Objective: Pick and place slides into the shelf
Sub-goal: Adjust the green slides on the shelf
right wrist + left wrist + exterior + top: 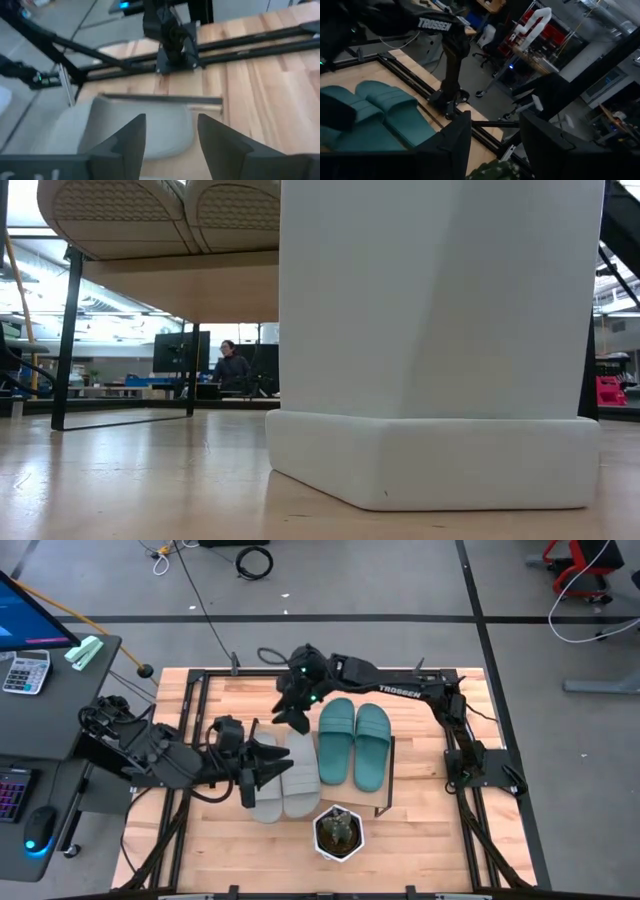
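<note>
Right hand hovers with fingers spread and empty over the far end of the grey slides, left hand likewise spread above that pair, all lying beside the teal slides on the shelf mid-worktop.

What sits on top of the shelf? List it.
On the shelf: two teal slides side by side, and two grey slides beside them. The left gripper covers part of the grey pair; the slides hide most of the board.
</note>
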